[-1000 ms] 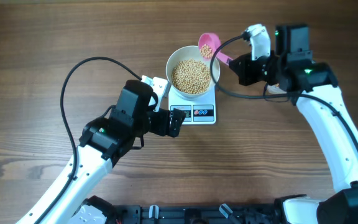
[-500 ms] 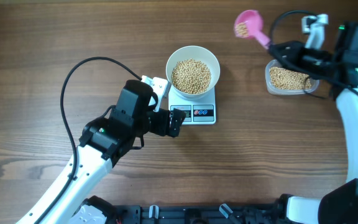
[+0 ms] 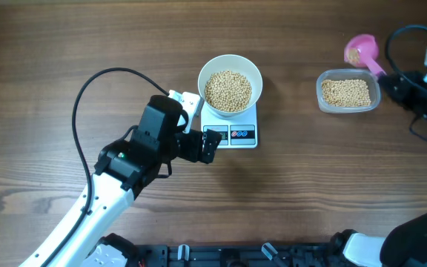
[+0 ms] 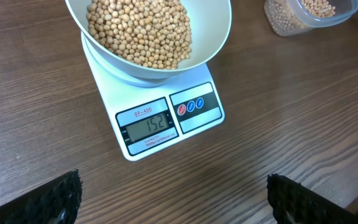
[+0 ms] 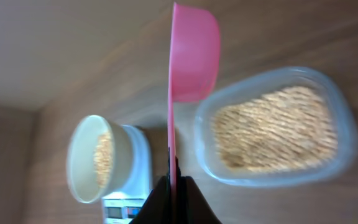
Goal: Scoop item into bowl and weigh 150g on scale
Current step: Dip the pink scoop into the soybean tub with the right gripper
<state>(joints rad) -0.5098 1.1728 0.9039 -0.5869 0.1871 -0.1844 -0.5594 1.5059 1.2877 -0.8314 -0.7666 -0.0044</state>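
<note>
The white bowl (image 3: 252,73) stands on the scale (image 3: 236,136), heaped with tan beans (image 3: 227,90). In the left wrist view the scale's display (image 4: 148,127) reads 152 below the bowl (image 4: 213,46). My left gripper (image 3: 212,145) rests just left of the scale's front, open and holding nothing (image 4: 176,205). My right gripper (image 3: 393,83) is shut on the handle of a pink scoop (image 3: 362,50), which holds a few beans and hovers past the far right corner of the clear tub (image 3: 348,91). The right wrist view shows the scoop (image 5: 194,56) edge-on beside the tub (image 5: 278,127).
The clear tub of beans sits right of the scale on the wooden table (image 3: 310,193). The left arm's black cable (image 3: 87,89) loops over the table to the left. A dark rail (image 3: 221,256) runs along the near edge.
My right gripper carried the pink scoop from the bowl's far rim rightward, to just beyond the tub's far edge. The left arm and the bowl stayed put.
</note>
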